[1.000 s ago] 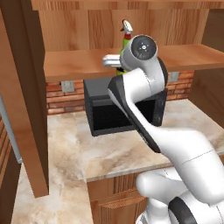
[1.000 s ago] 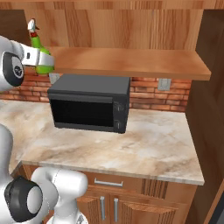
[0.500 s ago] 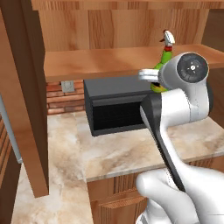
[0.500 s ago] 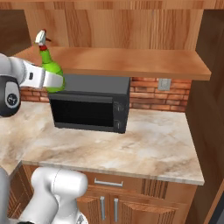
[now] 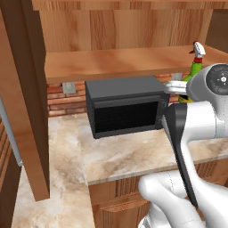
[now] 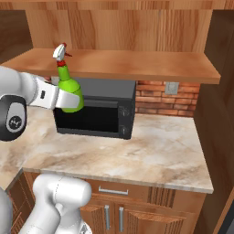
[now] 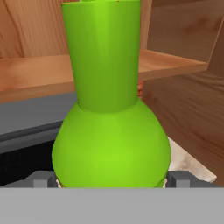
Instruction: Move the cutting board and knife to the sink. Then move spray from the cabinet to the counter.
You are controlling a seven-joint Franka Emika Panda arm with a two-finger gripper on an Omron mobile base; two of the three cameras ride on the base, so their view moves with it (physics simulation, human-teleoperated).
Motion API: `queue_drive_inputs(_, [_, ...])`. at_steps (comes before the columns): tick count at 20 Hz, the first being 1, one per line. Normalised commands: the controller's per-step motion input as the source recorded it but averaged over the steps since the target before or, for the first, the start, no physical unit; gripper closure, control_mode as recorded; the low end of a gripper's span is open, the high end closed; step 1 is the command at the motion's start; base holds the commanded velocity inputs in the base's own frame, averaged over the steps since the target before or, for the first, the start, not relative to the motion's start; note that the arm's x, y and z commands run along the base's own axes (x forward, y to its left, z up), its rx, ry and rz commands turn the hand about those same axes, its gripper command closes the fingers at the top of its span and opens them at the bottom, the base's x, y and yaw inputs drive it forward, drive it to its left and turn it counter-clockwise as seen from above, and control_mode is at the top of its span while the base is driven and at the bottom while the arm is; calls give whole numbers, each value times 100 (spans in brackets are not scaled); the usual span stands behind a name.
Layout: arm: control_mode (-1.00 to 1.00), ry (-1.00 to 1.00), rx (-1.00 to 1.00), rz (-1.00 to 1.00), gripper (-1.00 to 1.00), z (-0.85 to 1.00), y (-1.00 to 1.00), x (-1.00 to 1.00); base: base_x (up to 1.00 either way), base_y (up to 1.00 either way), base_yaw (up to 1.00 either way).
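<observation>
Above the marbled counter (image 6: 151,151), just before the black microwave (image 6: 98,109), an upright green spray (image 6: 68,93) is gripped between the jaws of the gripper (image 6: 68,101).

The spray (image 6: 69,93) held in the gripper (image 6: 64,98) looks like smooth, glossy bright green plastic, with a white-and-red plastic nozzle on its narrow neck. Behind the gripper, the microwave (image 6: 98,109) has a matt black casing and a darker, faintly shiny door, and the cabinet (image 6: 123,27) above it is warm brown wood with a clear grain and a lighter, satin-smooth shelf board. Below the gripper the counter (image 6: 137,155) is polished beige and tan marbled stone, and the wall (image 6: 162,98) past the microwave is rough red brick.
</observation>
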Motion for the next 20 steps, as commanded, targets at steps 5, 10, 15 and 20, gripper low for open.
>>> queue_drive_inputs(5, [-100,22,0,1,100,-31,-40,6,0,0,0])
queue_drive_inputs(10, [-100,29,0,0,100,-61,-45,1,0,0,0])
queue_drive_inputs(15, [-100,22,0,0,100,-64,-46,0,0,0,0])
queue_drive_inputs(20, [-100,13,0,-3,100,-60,-55,3,0,0,0])
